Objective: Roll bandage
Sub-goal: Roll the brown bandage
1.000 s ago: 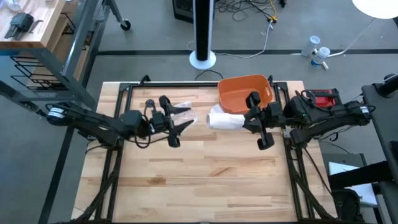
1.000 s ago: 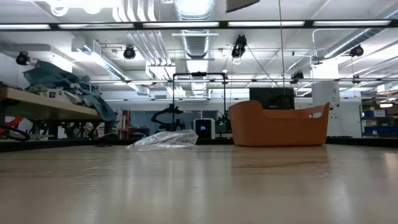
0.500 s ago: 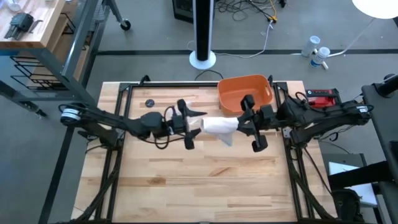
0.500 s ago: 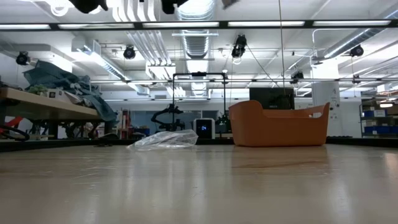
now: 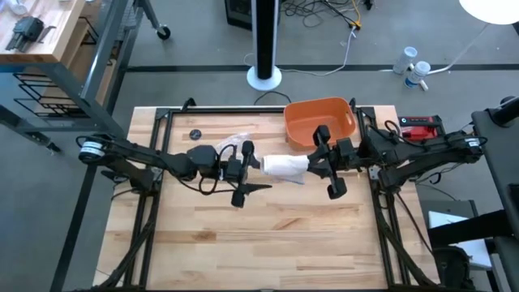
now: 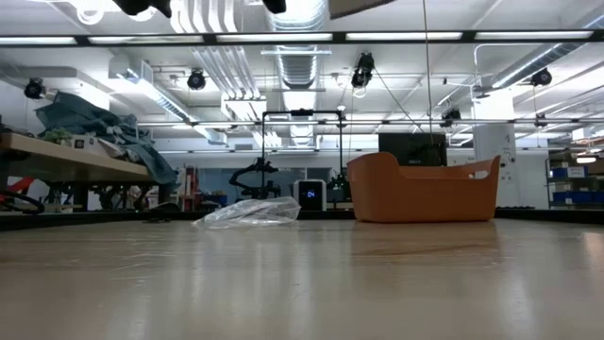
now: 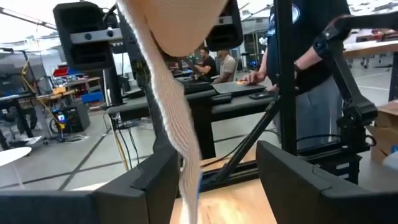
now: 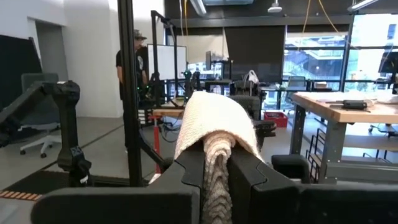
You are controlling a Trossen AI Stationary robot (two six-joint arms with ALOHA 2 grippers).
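Note:
The off-white bandage (image 5: pixel 284 165) hangs in the air between my two grippers, left of the orange tub (image 5: pixel 319 122). My right gripper (image 5: pixel 311 165) is shut on it. In the right wrist view its wider part (image 8: pixel 214 118) bulges past the fingers. My left gripper (image 5: pixel 253 169) is open at the bandage's left end. In the left wrist view a loose strip (image 7: pixel 177 118) hangs down between its two spread fingers; whether it touches one, I cannot tell. The bandage shows at the top edge of the low view. My right gripper pinches the bandage's gathered cloth (image 8: pixel 217 163) between its two fingers (image 8: pixel 189 171). The fingers come level from the table's right side. The bandage is lifted clear of the table, its wider part arching over and beyond the fingertips.
A crumpled clear plastic wrapper (image 5: pixel 231 143) lies on the table behind my left gripper; it also shows in the low view (image 6: pixel 250 212), beside the orange tub (image 6: pixel 423 189). A small dark disc (image 5: pixel 195 134) lies far left. The table's near half (image 5: pixel 268 235) is bare wood.
My left gripper has moved toward the table's right edge, from beside the wrapper up to the bandage's left end. My right gripper has shifted a little left with the bandage, which has come away from the tub's side toward the table's middle.

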